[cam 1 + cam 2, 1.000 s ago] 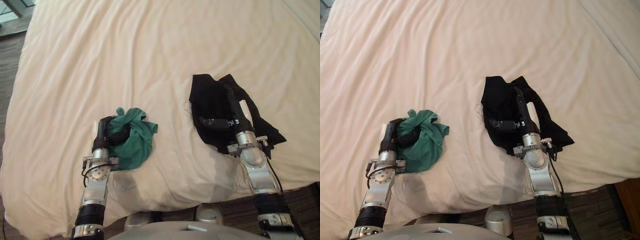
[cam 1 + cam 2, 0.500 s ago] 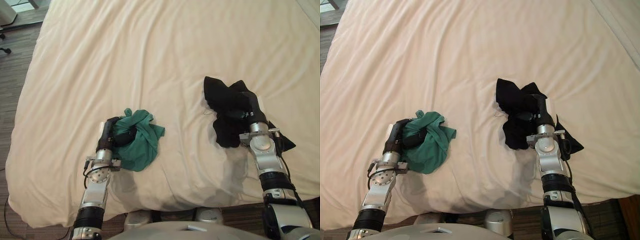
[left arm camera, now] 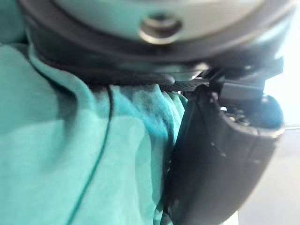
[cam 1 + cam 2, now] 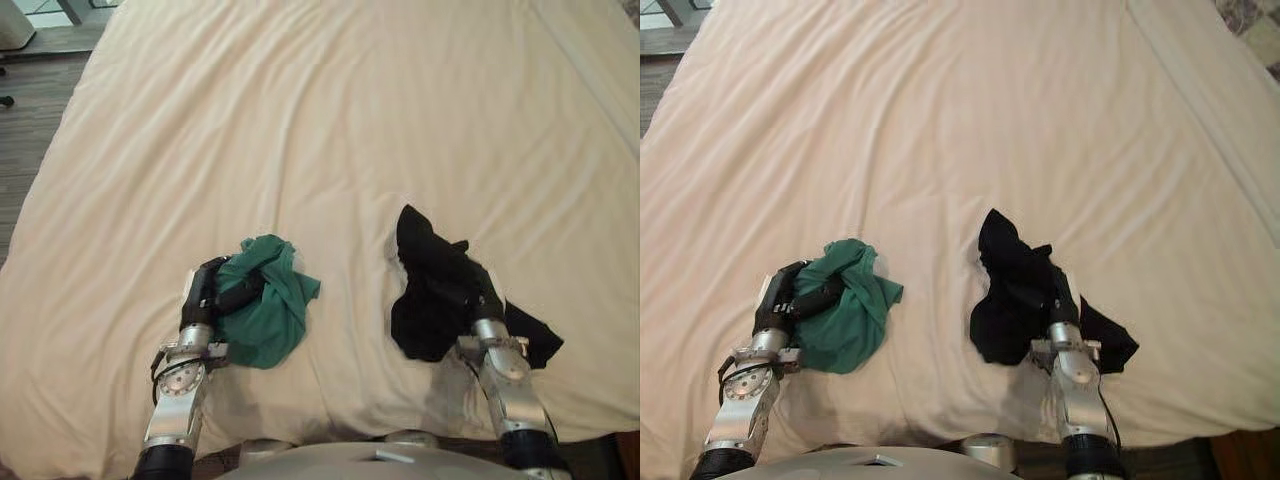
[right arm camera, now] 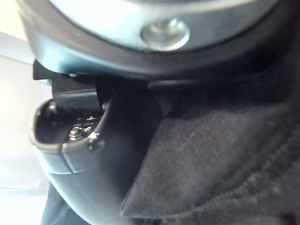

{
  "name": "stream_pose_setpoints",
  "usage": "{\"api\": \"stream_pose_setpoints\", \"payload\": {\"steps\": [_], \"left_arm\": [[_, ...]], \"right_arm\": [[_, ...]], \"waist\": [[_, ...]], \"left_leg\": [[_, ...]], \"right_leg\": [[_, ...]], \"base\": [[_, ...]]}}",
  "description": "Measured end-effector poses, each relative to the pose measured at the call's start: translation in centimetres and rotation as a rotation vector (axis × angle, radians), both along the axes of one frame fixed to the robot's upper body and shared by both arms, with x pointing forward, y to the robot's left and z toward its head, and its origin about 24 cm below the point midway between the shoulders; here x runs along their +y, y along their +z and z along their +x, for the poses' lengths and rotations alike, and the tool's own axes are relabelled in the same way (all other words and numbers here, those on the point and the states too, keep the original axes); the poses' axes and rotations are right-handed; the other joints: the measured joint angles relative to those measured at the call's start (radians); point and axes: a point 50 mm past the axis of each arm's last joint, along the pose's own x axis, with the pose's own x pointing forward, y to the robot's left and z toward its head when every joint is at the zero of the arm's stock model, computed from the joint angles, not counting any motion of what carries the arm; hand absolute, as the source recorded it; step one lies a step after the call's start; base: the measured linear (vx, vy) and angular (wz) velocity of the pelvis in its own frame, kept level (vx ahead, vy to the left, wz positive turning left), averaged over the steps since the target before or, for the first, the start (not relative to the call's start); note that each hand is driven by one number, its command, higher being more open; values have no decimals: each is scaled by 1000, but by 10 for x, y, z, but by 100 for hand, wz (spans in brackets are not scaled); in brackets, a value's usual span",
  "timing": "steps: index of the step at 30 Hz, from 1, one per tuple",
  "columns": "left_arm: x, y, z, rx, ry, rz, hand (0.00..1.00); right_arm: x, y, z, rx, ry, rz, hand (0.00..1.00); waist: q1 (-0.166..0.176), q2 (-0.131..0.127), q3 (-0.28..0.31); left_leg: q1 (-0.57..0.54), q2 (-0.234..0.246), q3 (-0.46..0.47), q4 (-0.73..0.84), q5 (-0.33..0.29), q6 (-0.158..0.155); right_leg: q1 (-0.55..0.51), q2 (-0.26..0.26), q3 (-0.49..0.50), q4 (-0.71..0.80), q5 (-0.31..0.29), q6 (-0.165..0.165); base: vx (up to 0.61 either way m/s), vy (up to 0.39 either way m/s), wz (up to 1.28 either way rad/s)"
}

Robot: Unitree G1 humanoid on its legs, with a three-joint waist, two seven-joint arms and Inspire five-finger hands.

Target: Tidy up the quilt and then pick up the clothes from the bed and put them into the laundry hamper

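A crumpled green garment [image 4: 265, 310] lies on the cream quilt [image 4: 320, 120] near the bed's front edge. My left hand [image 4: 205, 290] is shut on it, with its fingers curled into the cloth; the left wrist view shows green fabric [image 3: 56, 154] pressed against the palm beside the thumb [image 3: 220, 159]. To the right, a black garment [image 4: 425, 285] is bunched into a heap. My right hand [image 4: 482, 300] is shut on its near side, mostly covered by the cloth. Black fabric [image 5: 225, 154] lies packed against the palm in the right wrist view.
The quilt spreads smooth with light wrinkles toward the far side. Dark wooden floor [image 4: 30, 80] runs along the bed's left side. A seam or second layer edge [image 4: 1200, 110] crosses the far right. The bed's front edge lies just below both wrists.
The right hand's fingers have curled into the black garment and gathered it from a flat spread into a heap. The left hand keeps its hold on the green garment. The camera has shifted.
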Motion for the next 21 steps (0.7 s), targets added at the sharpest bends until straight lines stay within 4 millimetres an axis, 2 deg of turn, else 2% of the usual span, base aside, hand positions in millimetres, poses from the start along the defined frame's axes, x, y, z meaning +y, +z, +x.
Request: {"api": "stream_pose_setpoints", "payload": {"steps": [1,2,3,4,5,7,8,9,10,12,13,14,15,16,17,18,19,20,21], "left_arm": [[2,1,1,-4,5,-14,0],[4,0,0,-9,22,-30,0],[-2,-6,-3,7,29,-93,0],[-12,-10,-9,13,-2,-159,0],[-13,-9,-11,5,-9,-178,0],[-23,-9,-9,-5,-42,-235,0],[-31,-9,-8,-7,-77,-269,0],[-36,-9,-7,-6,-97,-289,0],[-47,-12,-9,3,-127,-327,0],[-60,-28,-34,67,-94,-428,0],[-63,-34,-46,93,-65,-473,0],[-64,-36,-51,110,-52,-489,0],[-66,-42,-60,149,-30,-507,0],[-65,-49,-66,191,-2,-519,0],[-63,-60,-78,262,38,-523,0],[-62,-64,-83,291,54,-523,0],[-61,-70,-91,334,80,-523,0],[-59,-72,-98,354,100,-519,0],[-63,-71,-98,350,110,-530,0]], "right_arm": [[6,-2,-5,-2,8,36,0],[16,-9,-18,18,11,94,0],[16,-15,-26,44,-2,114,0],[19,-21,-36,75,-2,120,0],[22,-21,-35,75,10,121,0],[26,-16,-33,58,33,107,0],[32,-18,-35,65,44,112,0],[33,-21,-41,79,39,115,0],[35,-27,-53,111,26,115,0],[34,-32,-62,140,10,81,0],[32,-31,-63,134,-8,66,0],[30,-30,-63,126,-15,52,0],[26,-29,-63,121,-19,22,0],[21,-28,-63,117,-26,-4,0],[13,-26,-64,112,-46,-34,0],[9,-25,-64,113,-57,-51,0],[1,-24,-65,118,-76,-80,0],[-5,-24,-66,124,-90,-99,0],[-15,-21,-66,128,-106,-125,0]], "waist": [[-5,-26,-3],[-16,-55,3],[-21,-27,0],[6,-35,-6],[16,-42,-2],[16,-45,3],[11,-54,5],[6,-66,3],[5,-73,4],[41,-65,-14],[44,-51,-22],[49,-49,-22],[53,-36,-20],[50,-42,-24],[50,-46,-26],[51,-43,-25],[50,-35,-27],[52,-24,-27],[69,13,-24]], "left_leg": [[-12,-10,-6,10,-3,-3],[-3,-37,-15,19,-37,-22],[14,-18,-16,5,-48,-22],[24,-20,-33,9,-45,-20],[15,-21,-43,20,-45,-20],[-46,-26,-118,38,-46,-18],[-88,-49,-203,44,-33,-4],[-109,-71,-253,46,-27,4],[-135,-104,-346,35,-10,11],[-147,-123,-396,-68,27,67],[-205,-123,-413,-58,56,78],[-231,-122,-408,-50,74,80],[-265,-108,-363,-37,88,98],[-293,-89,-257,-21,70,154],[-311,-59,-81,6,40,221],[-312,-41,-1,24,29,243],[-316,-13,103,62,32,288],[-318,-9,113,78,46,303],[-319,-12,76,77,84,284]], "right_leg": [[50,11,8,-137,57,0],[103,-4,-13,-194,145,22],[102,6,-32,-135,129,19],[71,-4,-10,-26,68,23],[48,-11,6,9,50,22],[-13,-21,45,110,18,22],[-12,-20,112,150,-31,18],[11,-21,129,145,-68,19],[57,-19,105,115,-124,24],[94,1,35,40,-129,24],[95,10,-36,20,-112,27],[95,6,-81,22,-77,21],[98,5,-150,31,-62,5],[100,-5,-205,29,-55,-5],[105,-18,-262,36,-51,-12],[112,-25,-285,38,-48,-16],[132,-31,-328,48,-46,-20],[144,-38,-351,74,-46,-20],[135,-52,-377,135,-47,-26]], "base": [[-94,-145,25],[-74,-82,61],[-32,-19,55],[-11,40,23],[-71,21,23],[-224,-20,79],[-238,-35,146],[-217,-100,227],[-187,-114,234],[-155,-85,230],[-84,-38,175],[-62,-10,162],[-7,28,140],[25,19,174],[44,11,154],[94,53,152],[93,86,120],[96,140,119],[17,108,68]]}}
